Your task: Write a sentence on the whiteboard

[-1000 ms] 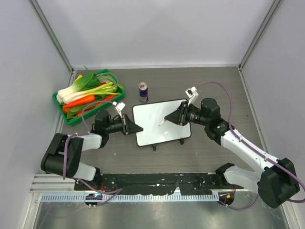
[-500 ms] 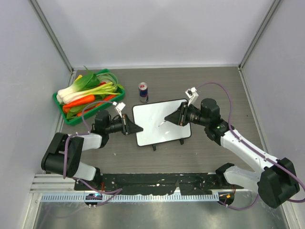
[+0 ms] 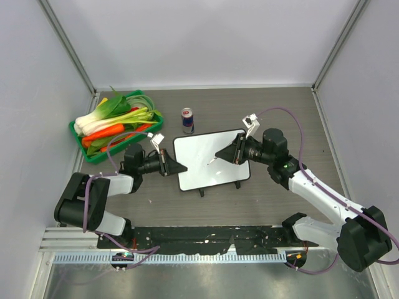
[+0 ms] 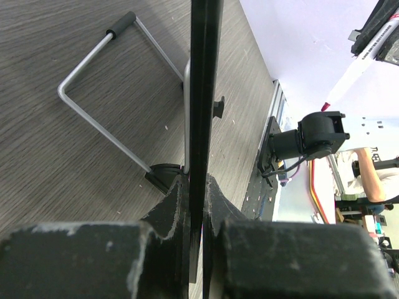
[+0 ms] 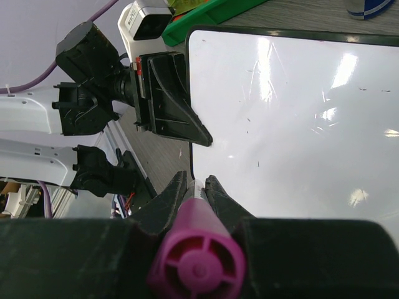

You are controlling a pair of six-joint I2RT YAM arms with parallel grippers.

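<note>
A: Step?

B: Setup done and writing not begun, I'd say. Nearest us, the left gripper (image 3: 177,167) is clamped on the left edge of the whiteboard (image 3: 211,161), which sits mid-tabletop. The right gripper (image 3: 219,154) grips a marker (image 5: 196,265) and points it over the board from the right edge.

A: Any sentence on it?

B: None. The board face (image 5: 299,124) is bare apart from a few specks and glare.

A: Tip down?

B: Cannot tell from any view. The next move looks like lowering the tip near the board's top left and making the first stroke, with the left arm bracing so the board doesn't skid.

A: View differences?

B: The left wrist view shows the board edge-on (image 4: 206,75), pinched between the fingers (image 4: 177,205), plus the wire stand (image 4: 100,118) underneath. Only there. The right wrist view shows the marker's magenta cap end and the blank face. The top view takes in the far stuff: a can (image 3: 187,120) just past the board's far-left corner, and a green basket (image 3: 93,156) of vegetables (image 3: 115,121) toward the far-left corner of the tabletop.
</note>
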